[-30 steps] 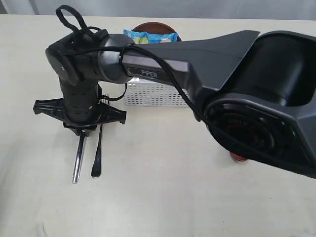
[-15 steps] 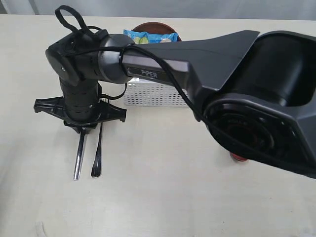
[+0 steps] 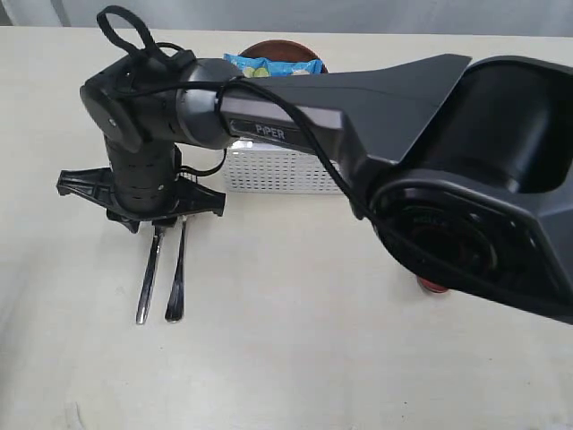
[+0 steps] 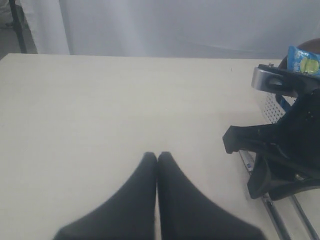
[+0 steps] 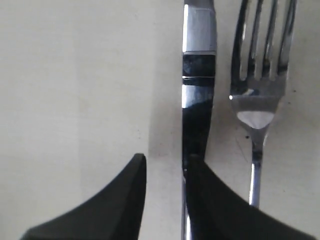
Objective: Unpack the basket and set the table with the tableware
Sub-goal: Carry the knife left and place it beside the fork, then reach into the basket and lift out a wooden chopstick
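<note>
The steel knife (image 3: 147,279) and the steel fork (image 3: 176,276) lie side by side on the table (image 3: 295,349), left of the white basket (image 3: 277,170). My right gripper (image 3: 159,226) has reached across and hovers over their upper ends. In the right wrist view its jaws (image 5: 167,160) stand open with bare table between them. The knife (image 5: 198,75) runs under one finger, and the fork (image 5: 262,75) lies just beside it. My left gripper (image 4: 157,155) is shut and empty over bare table. It does not show in the exterior view.
A blue chip bag (image 3: 269,65) sticks out of the basket, with a brown plate (image 3: 285,47) behind it. The right arm's big black body (image 3: 466,179) covers the right half of the exterior view. A small red thing (image 3: 432,285) peeks out below it.
The right gripper's jaws have parted and let go of the knife, which now lies on the table beside the fork. The gripper has drawn back a little toward the basket.
</note>
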Action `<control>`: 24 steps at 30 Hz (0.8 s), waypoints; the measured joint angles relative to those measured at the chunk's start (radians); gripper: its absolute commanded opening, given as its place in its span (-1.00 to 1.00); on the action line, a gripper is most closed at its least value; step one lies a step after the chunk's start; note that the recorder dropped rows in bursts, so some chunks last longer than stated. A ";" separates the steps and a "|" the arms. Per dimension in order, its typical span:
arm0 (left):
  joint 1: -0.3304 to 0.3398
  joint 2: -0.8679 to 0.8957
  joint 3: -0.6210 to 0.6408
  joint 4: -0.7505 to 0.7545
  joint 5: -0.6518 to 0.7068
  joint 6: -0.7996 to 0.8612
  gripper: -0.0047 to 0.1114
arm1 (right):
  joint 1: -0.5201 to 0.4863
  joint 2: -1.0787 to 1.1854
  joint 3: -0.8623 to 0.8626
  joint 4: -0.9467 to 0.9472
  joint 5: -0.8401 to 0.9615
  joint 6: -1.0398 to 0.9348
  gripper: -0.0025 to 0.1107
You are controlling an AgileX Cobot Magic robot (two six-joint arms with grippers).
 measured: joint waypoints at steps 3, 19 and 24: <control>0.000 0.000 0.000 0.000 0.000 0.000 -0.92 | 0.000 -0.013 -0.024 -0.004 0.012 -0.014 -0.46; 0.000 0.000 0.000 0.000 0.000 0.000 -0.92 | -0.018 -0.281 -0.049 -0.264 0.189 -0.318 -0.47; 0.000 0.000 0.000 0.000 0.000 0.000 -0.92 | -0.087 -0.314 -0.051 -0.306 0.275 -0.578 -0.47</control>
